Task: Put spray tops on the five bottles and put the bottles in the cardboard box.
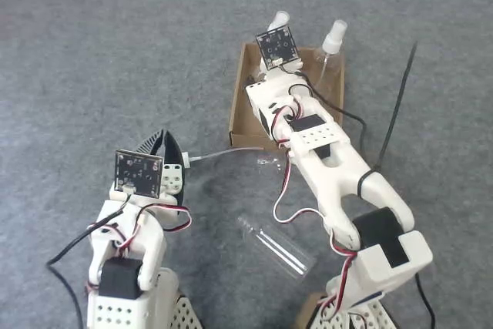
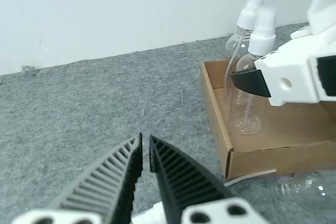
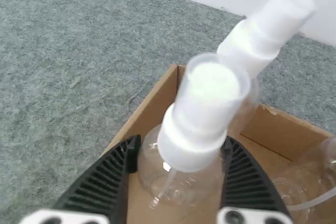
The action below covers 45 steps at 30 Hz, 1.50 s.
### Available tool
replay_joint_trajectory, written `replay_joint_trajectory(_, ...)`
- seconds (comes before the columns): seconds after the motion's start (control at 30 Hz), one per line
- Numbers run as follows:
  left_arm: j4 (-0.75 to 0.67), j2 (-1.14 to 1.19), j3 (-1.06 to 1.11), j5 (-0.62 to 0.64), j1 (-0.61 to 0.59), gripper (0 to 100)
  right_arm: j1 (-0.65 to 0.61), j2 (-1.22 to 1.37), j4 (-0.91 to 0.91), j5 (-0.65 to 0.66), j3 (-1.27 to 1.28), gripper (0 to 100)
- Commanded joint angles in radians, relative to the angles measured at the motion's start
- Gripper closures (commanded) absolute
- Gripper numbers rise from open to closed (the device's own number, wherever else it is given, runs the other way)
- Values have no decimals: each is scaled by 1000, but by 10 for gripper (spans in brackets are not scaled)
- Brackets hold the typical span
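The cardboard box (image 1: 240, 98) sits at the table's far middle. My right gripper (image 3: 178, 182) is inside it, its fingers (image 3: 113, 179) opening around a clear bottle (image 3: 168, 179) with a white spray top (image 3: 205, 108). A second topped bottle (image 3: 268, 30) stands just behind it, and both bottles (image 2: 247, 103) stand upright in the box in the left wrist view. My left gripper (image 2: 145, 148) hovers shut and empty over the carpet left of the box. A loose spray top (image 1: 189, 158) with its tube lies beside it. Two uncapped bottles (image 1: 277, 246) (image 2: 304, 187) lie on the carpet.
A third topped bottle (image 1: 333, 44) stands at the box's far right corner. Grey carpet (image 1: 115, 75) covers the table, with open room to the left of the box. A black cable (image 1: 397, 105) runs along the right side.
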Motion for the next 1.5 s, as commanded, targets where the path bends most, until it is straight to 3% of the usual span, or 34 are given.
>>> replay_joint_trajectory(0.0,-28,-15,-5,5,-5,988,-8,-15,-5,0,-51,841)
replay_joint_trajectory(0.23,-28,-15,-5,5,-6,988,-19,-16,50,2,-54,710)
replay_joint_trajectory(0.67,-28,-15,-5,5,-6,988,-24,-104,70,2,-51,709)
replay_joint_trajectory(1.33,-28,-15,-5,5,-8,988,-15,-642,880,2,-51,707)
replay_joint_trajectory(1.47,-28,-15,-5,5,-8,988,-15,-733,1018,94,-51,707)
